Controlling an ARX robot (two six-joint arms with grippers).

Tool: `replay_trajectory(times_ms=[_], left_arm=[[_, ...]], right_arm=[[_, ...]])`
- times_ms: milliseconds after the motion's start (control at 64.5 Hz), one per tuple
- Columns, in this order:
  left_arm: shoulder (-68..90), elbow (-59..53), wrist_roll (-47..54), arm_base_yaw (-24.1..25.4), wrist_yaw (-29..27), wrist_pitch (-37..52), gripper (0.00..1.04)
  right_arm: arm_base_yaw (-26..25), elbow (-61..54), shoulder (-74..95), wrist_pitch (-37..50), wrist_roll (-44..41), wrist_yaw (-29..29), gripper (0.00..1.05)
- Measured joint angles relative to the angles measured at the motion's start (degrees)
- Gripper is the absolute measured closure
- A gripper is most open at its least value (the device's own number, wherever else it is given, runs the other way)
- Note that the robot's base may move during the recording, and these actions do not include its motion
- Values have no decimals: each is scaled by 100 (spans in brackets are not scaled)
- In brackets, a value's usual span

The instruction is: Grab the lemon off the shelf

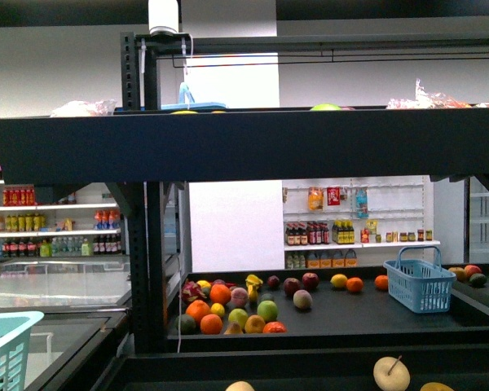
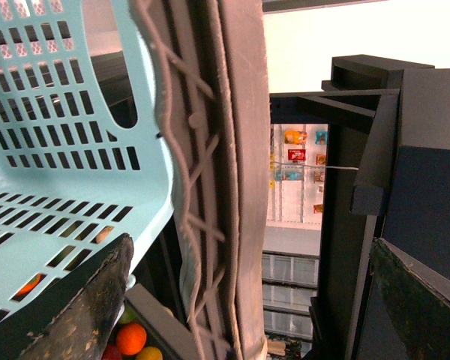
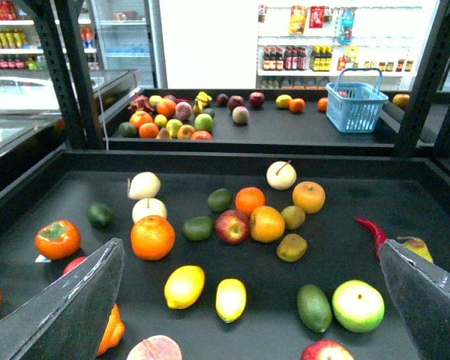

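Note:
In the right wrist view the lemon (image 3: 184, 286), bright yellow and oval with a pointed end, lies on the shelf's dark lower tray (image 3: 405, 195) among other fruit. A second yellow oval fruit (image 3: 231, 299) lies right beside it. My right gripper (image 3: 249, 251) is open and empty above the tray, and the lemon lies between its fingers, nearer one of them (image 3: 67, 307). My left gripper (image 2: 251, 244) is open and empty beside a light-blue basket (image 2: 52, 150) and the shelf's black post (image 2: 345, 247). In the front view the shelf (image 1: 244, 147) fills the frame, with neither gripper and no lemon in sight.
Oranges (image 3: 152, 237), a red apple (image 3: 232, 226), a green round fruit (image 3: 358, 305), an avocado (image 3: 313, 307) and a red chilli (image 3: 371, 232) lie around the lemon. A blue basket (image 3: 355, 97) and more fruit sit on the far tray. White store shelves (image 1: 57, 220) stand behind.

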Motion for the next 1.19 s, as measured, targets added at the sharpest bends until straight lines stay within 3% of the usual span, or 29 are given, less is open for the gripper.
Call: replay_trajectory(times_ms=[232, 573, 697, 961, 1193], left_arm=[[404, 457, -37, -157, -166, 31, 8], [667, 654, 87, -144, -332, -4, 73], [608, 632, 76, -146, -330, -144, 91], [-216, 535, 1449, -531, -42, -929, 94], [-885, 535, 2291, -1296, 479, -1375, 95]], right_arm=[[0, 0, 0, 0, 0, 0, 2], [0, 0, 0, 0, 0, 0, 2], [0, 0, 0, 0, 2, 2, 2], [0, 0, 0, 0, 0, -2, 2], [0, 0, 0, 0, 2, -2, 2]])
